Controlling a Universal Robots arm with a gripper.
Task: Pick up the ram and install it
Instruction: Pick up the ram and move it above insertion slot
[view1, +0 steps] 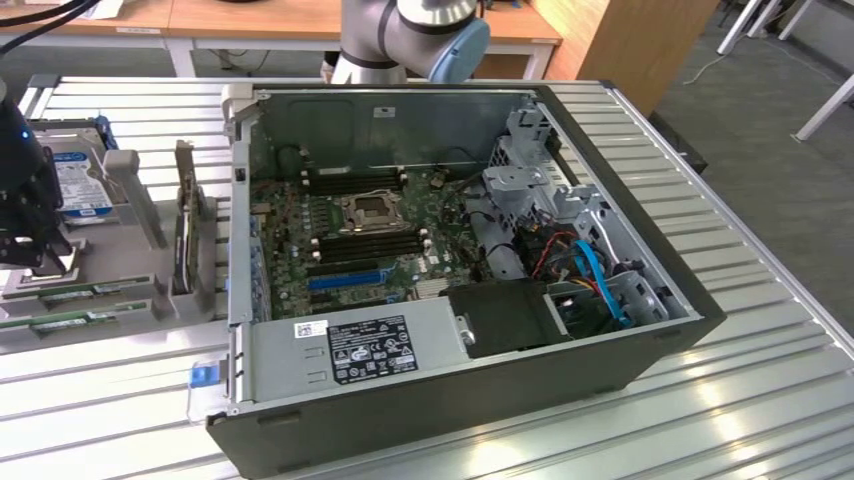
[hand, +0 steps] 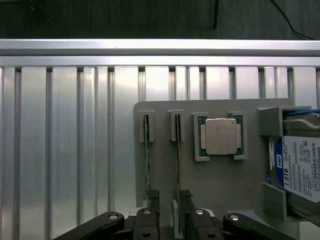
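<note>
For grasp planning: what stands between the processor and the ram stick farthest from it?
The second ram stick, standing on edge; the wrist view shows it.

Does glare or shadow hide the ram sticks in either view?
Exterior view: glare streaks the ribbed table at that view's right; the ram sticks show no glare. Wrist view: a bright band along the table's edge rail, sticks unshaded on their grey holder.

1. You see the ram in green, at the exterior view's lower left.
2. Your table is silver, ribbed in long stripes.
3. The motherboard is green and some cables are blue.
4. The tray is plain grey.
</note>
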